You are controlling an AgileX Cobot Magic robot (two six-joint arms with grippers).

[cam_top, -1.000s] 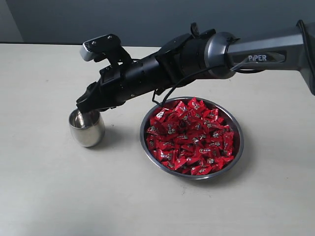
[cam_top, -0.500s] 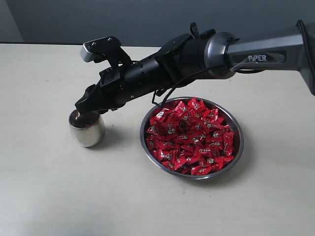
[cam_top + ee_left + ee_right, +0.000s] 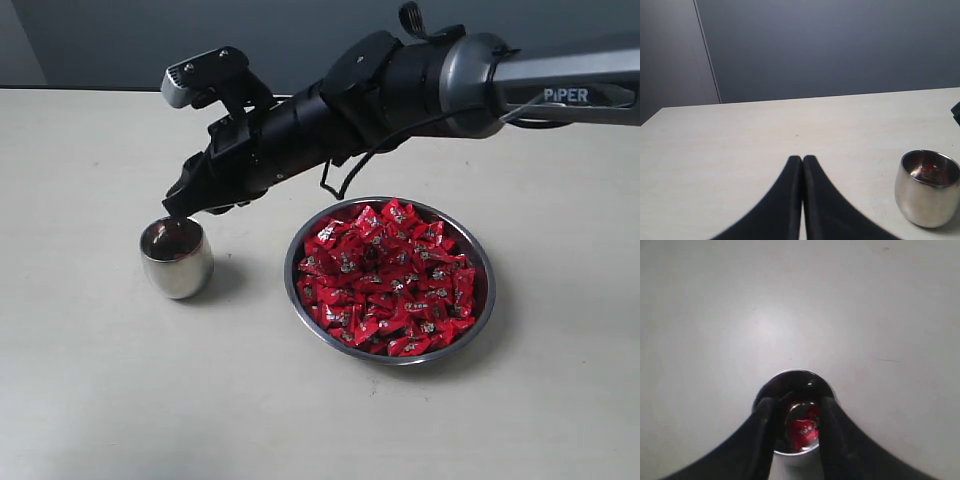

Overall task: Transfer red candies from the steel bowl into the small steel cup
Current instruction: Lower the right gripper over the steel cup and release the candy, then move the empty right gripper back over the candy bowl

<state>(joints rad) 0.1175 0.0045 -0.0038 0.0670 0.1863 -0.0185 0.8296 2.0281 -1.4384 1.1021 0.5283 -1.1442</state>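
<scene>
**Exterior view.** Reaching across the bench [image 3: 100, 390] with the right gripper [image 3: 185, 208], hanging its tips just above the mouth of the cup [image 3: 178, 262], left of the bench's middle. Showing the bowl [image 3: 291, 275] just right of the cup, apart from it, heaped with red candies [image 3: 385, 275]. Hiding the gap between the fingers behind the black arm, so not telling here whether apart or together.

**Right wrist view.** Looking straight down into the cup, revealing the fingers [image 3: 765, 412] standing apart, clamped on nothing. Framing between them one candy [image 3: 802, 427] lying inside the cup.

**Left wrist view.** Presenting the left gripper [image 3: 803, 160] with its fingers pressed together, empty, well above the bench. Catching the cup from the side, with a red glint on its inner wall. Not taking in the bowl.
</scene>
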